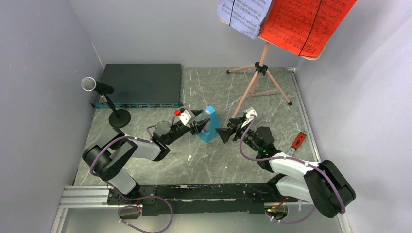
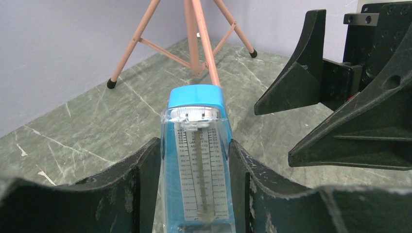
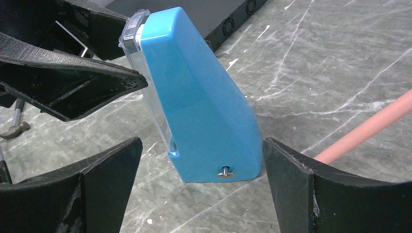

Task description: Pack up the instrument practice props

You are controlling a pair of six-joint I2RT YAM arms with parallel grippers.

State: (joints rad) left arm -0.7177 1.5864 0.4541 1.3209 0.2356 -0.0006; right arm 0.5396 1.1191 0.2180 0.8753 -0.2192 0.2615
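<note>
The small blue pyramid metronome [image 1: 209, 125] is held up in the air above the marble table, mid-scene. My left gripper [image 1: 198, 127] is shut on it, its fingers [image 2: 126, 189] pressed against both sides of the metronome [image 2: 197, 145]. My right gripper [image 3: 201, 141] is wide open just to the right, with the metronome [image 3: 204, 107] a little beyond its tips and untouched. The black microphone [image 1: 88, 83] stands at the left on its round-base stand. The pink music stand [image 1: 262, 68] rises at the back, carrying a red sheet [image 1: 306, 22] and a lavender sheet [image 1: 245, 12].
A large flat black electronics box [image 1: 141, 83] lies at the back left. A red-handled tool [image 1: 298, 141] rests by the right wall. A metal wrench [image 3: 12, 128] lies behind the left gripper. One pink stand leg [image 3: 364, 128] runs close to my right finger.
</note>
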